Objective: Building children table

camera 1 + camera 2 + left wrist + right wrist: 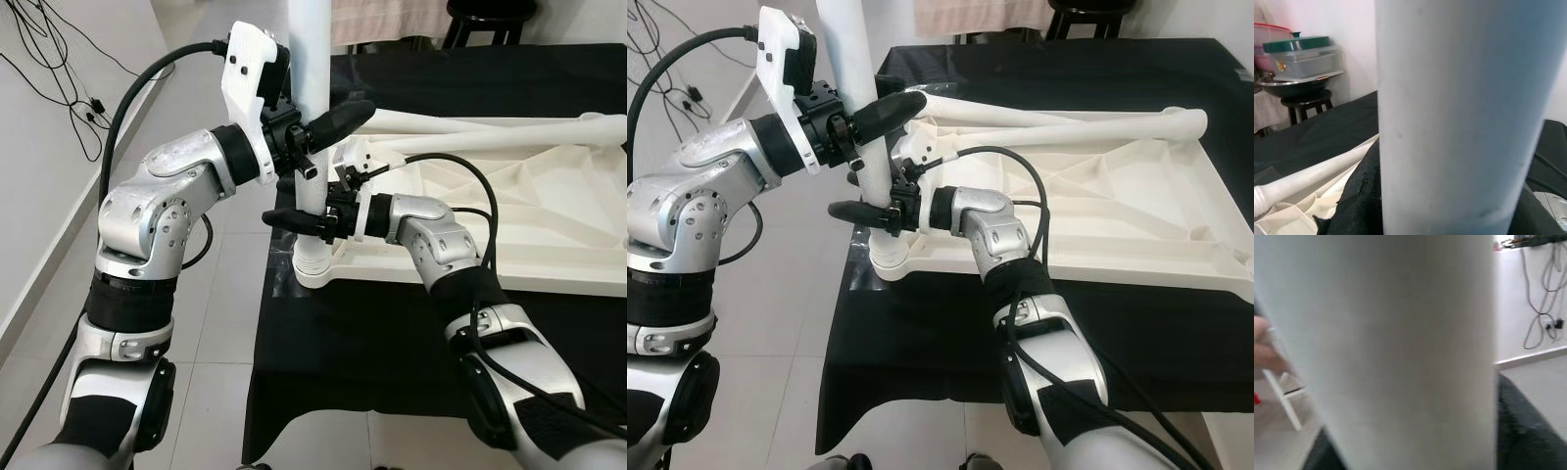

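**Inspector:** State of assembly?

**Assessor:** The white plastic tabletop lies underside up on the black-covered table. One white leg stands upright in the corner socket at the near left corner. Whether it is fully seated cannot be told from here. Two more legs lie loose across the tabletop's far rim, not yet fitted. I judge the job at an early stage: one leg going in, the others outstanding.

**Inspector:** Pincers?

**Assessor:** The left pincer is clenched around the upright leg, higher up; one black finger wraps its front. The right pincer grasps the same leg lower, just above the socket, with a finger projecting past it toward the floor side. Both wrist views confirm the leg pressed close between the fingers.

**Inspector:** Edges and clearance?

**Assessor:** The working corner sits right at the table's left edge; the tiled floor falls away just beside it. The socket collar sits just inside the cloth's edge. A sideways push on the leg could shift the tabletop toward that drop. Open room lies to the right, over the tabletop's ribbed underside. A stool carrying containers stands beyond the table's far side, well apart.
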Available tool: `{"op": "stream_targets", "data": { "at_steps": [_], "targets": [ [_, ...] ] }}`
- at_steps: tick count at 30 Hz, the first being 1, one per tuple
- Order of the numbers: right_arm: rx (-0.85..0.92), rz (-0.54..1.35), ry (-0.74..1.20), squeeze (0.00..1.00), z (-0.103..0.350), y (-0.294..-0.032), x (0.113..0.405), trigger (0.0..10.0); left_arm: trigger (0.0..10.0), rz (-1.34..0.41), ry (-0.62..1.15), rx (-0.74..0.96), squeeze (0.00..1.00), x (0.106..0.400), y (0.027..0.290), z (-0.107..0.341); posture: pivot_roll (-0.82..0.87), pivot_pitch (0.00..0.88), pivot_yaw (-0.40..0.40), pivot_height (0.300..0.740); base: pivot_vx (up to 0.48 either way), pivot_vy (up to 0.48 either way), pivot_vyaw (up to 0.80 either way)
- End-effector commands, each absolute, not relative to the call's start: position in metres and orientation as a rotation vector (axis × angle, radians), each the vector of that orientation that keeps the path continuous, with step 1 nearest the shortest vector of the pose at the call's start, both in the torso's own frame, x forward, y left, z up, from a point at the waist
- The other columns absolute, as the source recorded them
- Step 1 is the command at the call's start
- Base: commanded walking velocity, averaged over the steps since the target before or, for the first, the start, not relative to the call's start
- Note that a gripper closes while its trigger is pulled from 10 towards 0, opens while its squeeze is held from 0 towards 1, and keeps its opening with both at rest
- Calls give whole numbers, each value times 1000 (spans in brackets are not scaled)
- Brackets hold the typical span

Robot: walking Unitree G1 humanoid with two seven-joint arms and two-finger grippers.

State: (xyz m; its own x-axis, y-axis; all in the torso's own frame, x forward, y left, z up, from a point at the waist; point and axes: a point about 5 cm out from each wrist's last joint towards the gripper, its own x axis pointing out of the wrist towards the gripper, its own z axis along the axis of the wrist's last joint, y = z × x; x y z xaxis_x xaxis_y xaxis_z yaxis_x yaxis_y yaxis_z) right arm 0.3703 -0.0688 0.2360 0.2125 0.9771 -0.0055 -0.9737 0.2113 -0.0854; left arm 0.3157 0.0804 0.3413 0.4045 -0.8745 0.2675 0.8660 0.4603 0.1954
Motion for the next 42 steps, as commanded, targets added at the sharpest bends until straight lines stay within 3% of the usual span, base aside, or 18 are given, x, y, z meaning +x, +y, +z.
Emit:
{"op": "stream_targets", "data": {
  "at_steps": [1, 5, 6, 8, 9, 12, 13, 14, 17, 19, 22, 37, 38, 39, 40, 41, 42],
  "targets": [
    [-130, 1476, -74, 0, 243, -34, 362, 0, 0, -1287, -254, -13, 0, 309, 48, 319, 51, 199, 37, 740, 0, 0, 0],
    [-145, 1481, -69, 0, 241, -33, 363, 0, 0, -1291, -260, -15, 0, 307, 41, 320, 47, 199, 35, 740, 0, 0, 0],
    [-145, 1476, -70, 0, 241, -32, 364, 0, 0, -1296, -262, -33, 733, 305, 37, 321, 45, 200, 34, 740, 0, 0, 0],
    [-143, 1477, -71, 0, 240, -32, 364, 0, 0, -1301, -263, -45, 733, 304, 35, 322, 45, 200, 34, 740, 0, 0, 0],
    [-138, 1443, -69, 0, 239, -32, 366, 0, 10000, -1260, -272, -53, 1000, 304, 33, 325, 44, 199, 33, 740, 0, 0, 0],
    [-139, 1361, -59, 0, 236, -33, 370, 0, 10000, -1203, -289, -43, 1000, 305, 32, 330, 41, 202, 23, 740, 0, 0, 0],
    [-134, 1252, -37, 0, 229, -34, 373, 0, 10000, -1171, -298, -32, 0, 307, 39, 334, 33, 205, 9, 740, 0, 0, 0],
    [-125, 1130, -16, 0, 221, -35, 374, 0, 10000, -1129, -302, -21, 0, 313, 55, 337, 31, 208, -7, 740, 0, 0, 0],
    [-119, 1049, -3, 0, 215, -36, 374, 0, 10000, -1100, -306, -15, 0, 316, 67, 338, 31, 208, -7, 740, 0, 0, 0],
    [-144, 765, 27, 0, 182, -36, 347, 0, 10000, -1053, -315, -11, 0, 321, 87, 339, 35, 215, -15, 740, 0, 0, 0],
    [-129, 641, -4, 0, 173, -39, 326, 0, 10000, -1040, -317, -3, 0, 321, 92, 339, 32, 210, -9, 740, 0, 0, 0],
    [-157, 636, -7, 0, 180, -25, 324, 0, 10000, -1020, -307, 13, 0, 321, 81, 339, 39, 209, -6, 740, 0, 0, 0],
    [-170, 633, -5, 0, 181, -25, 322, 0, 7412, -1023, -301, 20, 0, 321, 81, 338, 39, 209, -5, 740, 0, 0, 0],
    [-170, 633, -5, 0, 181, -25, 322, 0, 7412, -1023, -301, 20, 0, 321, 81, 338, 39, 209, -5, 740, 0, 0, 0],
    [-185, 638, -6, 0, 182, -25, 321, 0, 4510, -1028, -296, 30, 0, 321, 80, 337, 38, 209, -5, 740, 0, 0, 0],
    [-185, 638, -6, 0, 182, -25, 321, 0, 4510, -1028, -296, 30, 0, 321, 80, 337, 38, 209, -5, 740, 0, 0, 0],
    [-201, 649, -8, 0, 183, -25, 320, 0, 0, -1032, -293, 35, 0, 320, 80, 336, 37, 208, -5, 740, 0, 0, 0]
  ]
}}
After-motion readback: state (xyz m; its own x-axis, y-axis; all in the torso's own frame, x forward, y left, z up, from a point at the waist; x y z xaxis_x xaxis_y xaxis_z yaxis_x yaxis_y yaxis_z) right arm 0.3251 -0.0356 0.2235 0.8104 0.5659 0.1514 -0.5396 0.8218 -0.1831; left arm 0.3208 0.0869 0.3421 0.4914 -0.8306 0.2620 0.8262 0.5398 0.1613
